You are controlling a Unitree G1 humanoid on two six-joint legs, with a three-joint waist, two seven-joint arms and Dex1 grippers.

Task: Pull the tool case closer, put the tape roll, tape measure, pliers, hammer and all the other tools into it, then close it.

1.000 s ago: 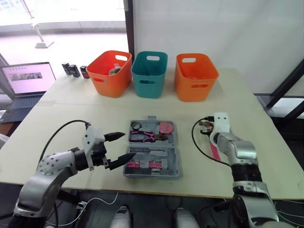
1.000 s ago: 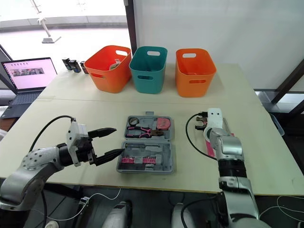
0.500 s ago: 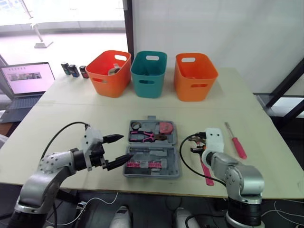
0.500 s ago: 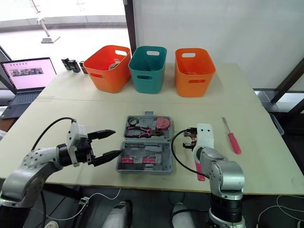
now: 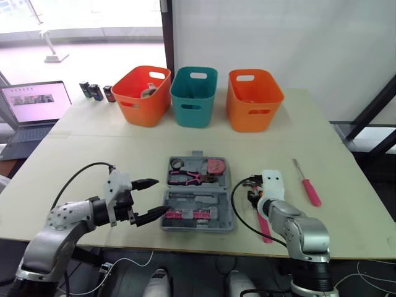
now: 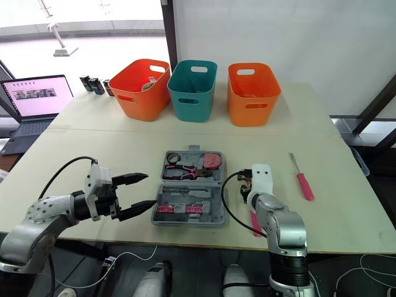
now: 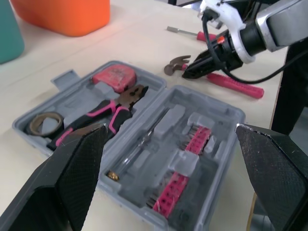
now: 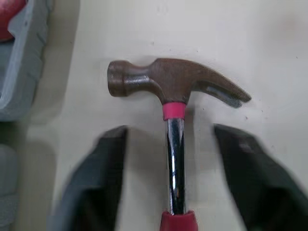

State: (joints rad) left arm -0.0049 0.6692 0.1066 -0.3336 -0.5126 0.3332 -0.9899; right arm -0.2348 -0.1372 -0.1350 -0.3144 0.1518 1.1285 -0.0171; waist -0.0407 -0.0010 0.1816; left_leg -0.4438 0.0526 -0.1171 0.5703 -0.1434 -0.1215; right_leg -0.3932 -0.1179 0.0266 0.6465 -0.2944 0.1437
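Observation:
The grey tool case (image 5: 226,197) lies open mid-table, holding a tape roll (image 5: 177,164), pink-handled pliers (image 5: 189,178), a red tape measure (image 5: 216,166) and pink bit strips (image 7: 192,144). Just right of the case lies the hammer (image 8: 168,82), its pink handle (image 5: 265,226) pointing toward the near edge. My right gripper (image 8: 175,173) hovers open over the hammer's neck, one finger on each side and neither touching it. My left gripper (image 5: 148,199) stands open and empty at the case's left edge.
A red screwdriver (image 5: 307,183) lies on the table to the right of the hammer. Two orange bins (image 5: 142,94) (image 5: 253,99) and a teal bin (image 5: 194,96) line the back. A laptop (image 5: 34,108) and small cans (image 5: 96,91) sit far left.
My right arm has swung in toward the case, uncovering the screwdriver, and its gripper has gone from shut to open over the hammer. The left gripper has sunk slightly.

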